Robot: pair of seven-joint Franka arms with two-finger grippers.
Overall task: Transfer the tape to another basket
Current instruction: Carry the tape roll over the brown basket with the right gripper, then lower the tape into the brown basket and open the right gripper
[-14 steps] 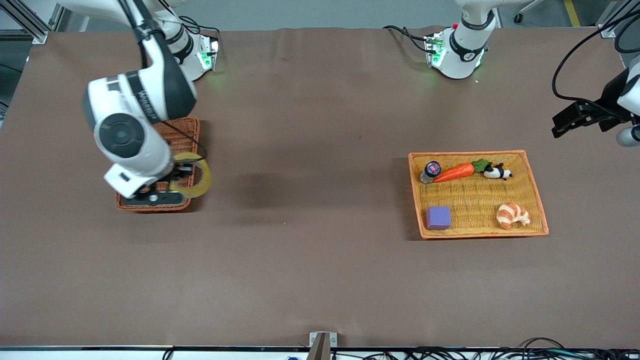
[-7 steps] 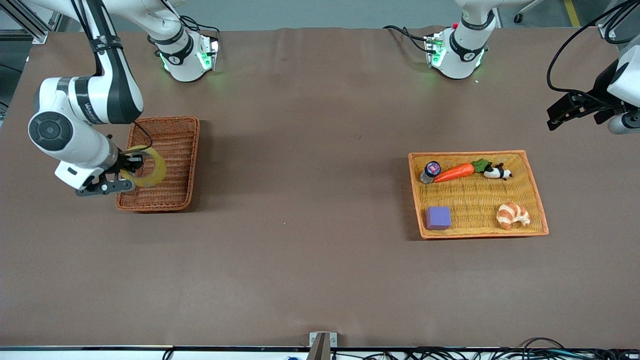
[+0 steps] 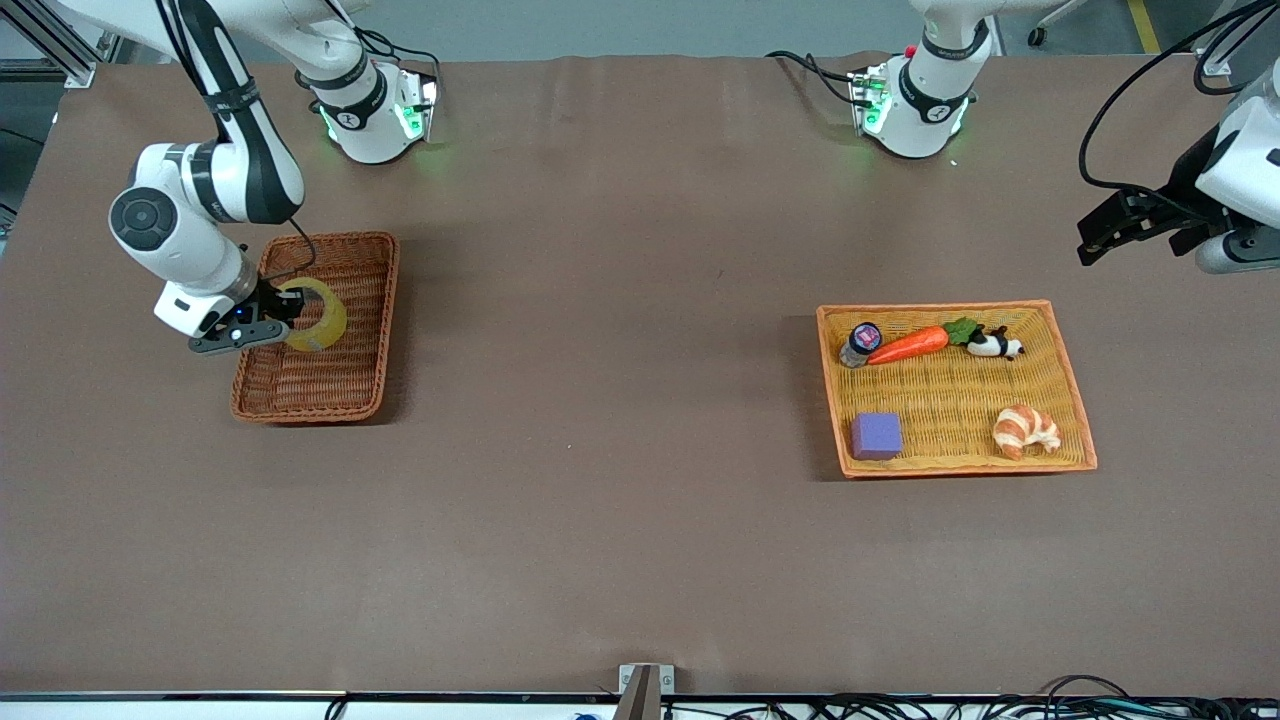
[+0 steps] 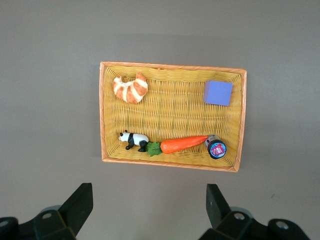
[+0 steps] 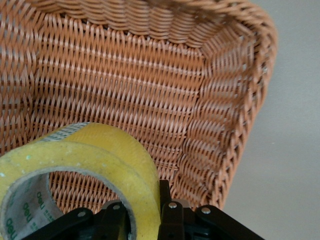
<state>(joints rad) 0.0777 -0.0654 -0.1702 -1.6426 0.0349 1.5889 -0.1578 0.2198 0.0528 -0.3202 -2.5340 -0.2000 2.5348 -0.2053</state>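
Note:
My right gripper (image 3: 283, 312) is shut on the tape (image 3: 318, 315), a yellowish ring with a grey core, and holds it over the reddish-brown wicker basket (image 3: 368, 372) at the right arm's end of the table. In the right wrist view the tape's wall (image 5: 112, 160) is pinched between the two fingers, with the basket's weave (image 5: 125, 85) close below. My left gripper (image 3: 1110, 237) is open and empty, waiting in the air over the left arm's end of the table; its fingertips (image 4: 82, 197) show in the left wrist view.
A shallow orange-yellow woven tray (image 3: 1075, 385) lies toward the left arm's end, holding a purple cube (image 3: 876, 436), a croissant (image 3: 1025, 430), a carrot (image 3: 912, 343), a small jar (image 3: 860, 342) and a panda figure (image 3: 994, 345). The tray (image 4: 107, 115) also shows in the left wrist view.
My right arm came down with the tape from higher up, now holding it over the middle of the basket. The left gripper drifted slightly.

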